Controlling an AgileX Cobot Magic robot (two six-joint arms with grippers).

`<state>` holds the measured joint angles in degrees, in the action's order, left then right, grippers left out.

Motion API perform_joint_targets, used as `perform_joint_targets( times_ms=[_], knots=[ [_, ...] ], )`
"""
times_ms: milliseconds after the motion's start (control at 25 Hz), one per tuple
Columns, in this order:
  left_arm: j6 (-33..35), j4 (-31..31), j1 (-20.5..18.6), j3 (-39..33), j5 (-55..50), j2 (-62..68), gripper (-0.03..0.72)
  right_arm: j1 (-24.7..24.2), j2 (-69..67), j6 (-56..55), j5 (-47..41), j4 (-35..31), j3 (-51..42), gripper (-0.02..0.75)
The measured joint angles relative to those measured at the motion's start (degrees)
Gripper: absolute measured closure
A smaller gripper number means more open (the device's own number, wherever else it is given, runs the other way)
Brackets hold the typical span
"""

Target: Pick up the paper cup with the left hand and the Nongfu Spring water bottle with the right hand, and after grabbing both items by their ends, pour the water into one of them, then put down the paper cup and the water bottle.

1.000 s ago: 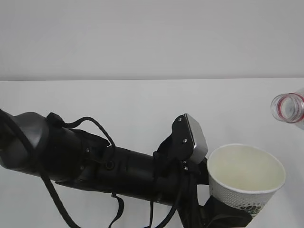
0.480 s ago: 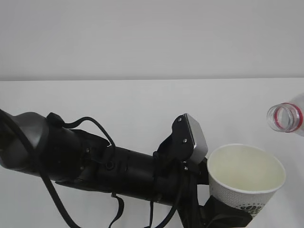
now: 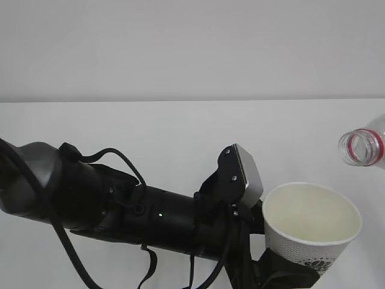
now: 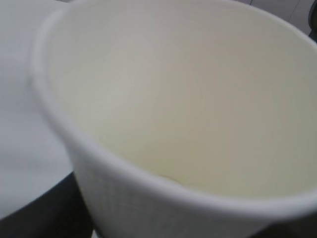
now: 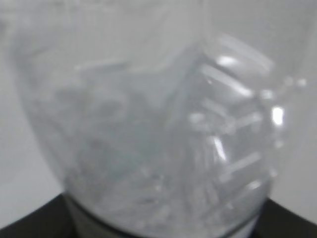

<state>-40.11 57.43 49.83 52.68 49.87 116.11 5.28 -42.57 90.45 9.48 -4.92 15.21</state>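
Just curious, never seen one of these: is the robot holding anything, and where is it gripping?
The left gripper holds the paper cup near its base. The water bottle hangs tilted, uncapped; its grip is out of view.

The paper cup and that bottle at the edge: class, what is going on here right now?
A two-armed robot is set up for a pour. The left hand holds the paper cup upright near its base, above the white table. The Nongfu Spring water bottle comes in tilted from the right, its open mouth above and just right of the cup's rim. The right wrist view shows it filling the frame, close to the right hand. No stream is visible, and the cup's inside looks dry.
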Motion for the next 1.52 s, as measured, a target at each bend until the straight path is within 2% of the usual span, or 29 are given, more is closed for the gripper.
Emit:
perform_joint_targets(
  times_ms=[1520],
  knots=[
    [0.00,0.00,0.00,0.00,0.00,0.00,0.143,0.00,0.00,3.20,1.40,0.00,0.00,0.332]
  ],
)
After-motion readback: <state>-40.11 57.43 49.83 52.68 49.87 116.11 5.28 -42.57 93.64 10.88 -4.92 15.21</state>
